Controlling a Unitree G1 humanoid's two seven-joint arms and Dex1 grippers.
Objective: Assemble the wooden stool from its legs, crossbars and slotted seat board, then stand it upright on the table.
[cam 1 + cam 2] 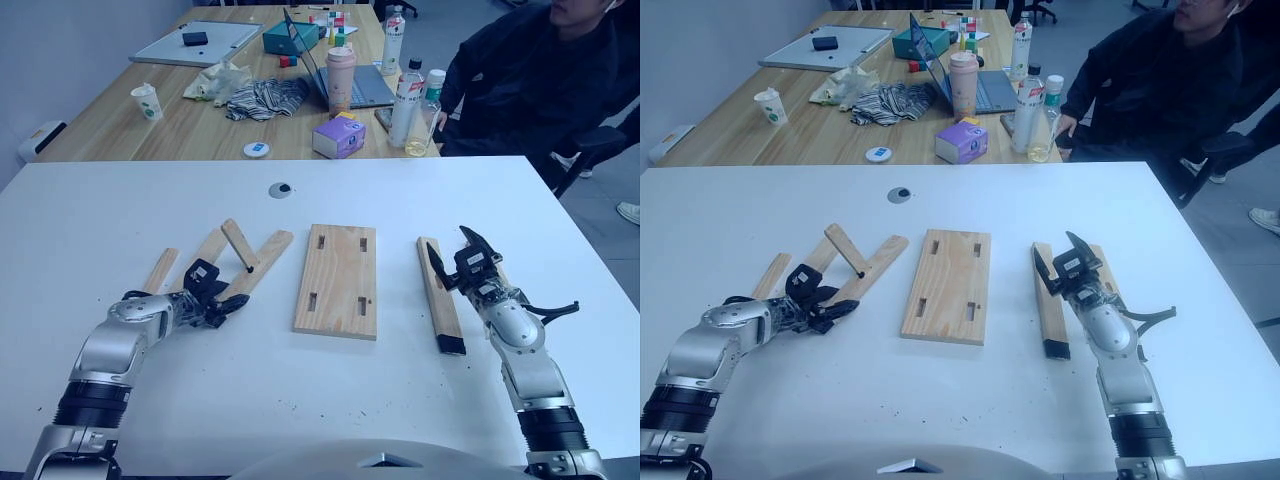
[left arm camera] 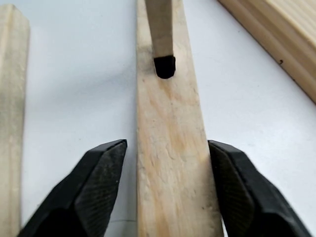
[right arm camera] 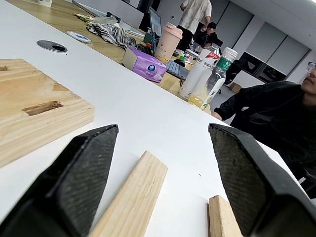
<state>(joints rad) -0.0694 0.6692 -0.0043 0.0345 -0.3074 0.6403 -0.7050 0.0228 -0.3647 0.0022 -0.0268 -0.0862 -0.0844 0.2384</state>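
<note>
The pale wooden seat board (image 1: 336, 281) lies flat in the middle of the white tabletop (image 1: 120, 210). It is a plain rectangle with four small rectangular slots cut through it, two toward the far edge and two toward the near edge.

Toward the tabletop's left edge, several light wooden slats are fanned out. The left end effector (image 1: 222, 296) is down among them, open, with one black ridged finger (image 2: 101, 182) on each side of a slat (image 2: 170, 148). One pad looks to be touching the slat's edge, though I can't be sure of that. A short bar (image 1: 238, 245) with a black tip sticks up from that same slat. Two more slats (image 1: 160, 270) lie just beside it, nearer the left edge.

Toward the right edge lies a long leg (image 1: 440, 293), its black-capped end pointing to the near edge. The right end effector (image 1: 452, 245) hangs low over its far end, fingers spread wide and holding nothing. Another wooden piece (image 3: 222, 217) lies just beside that leg, under the same end effector.
</note>
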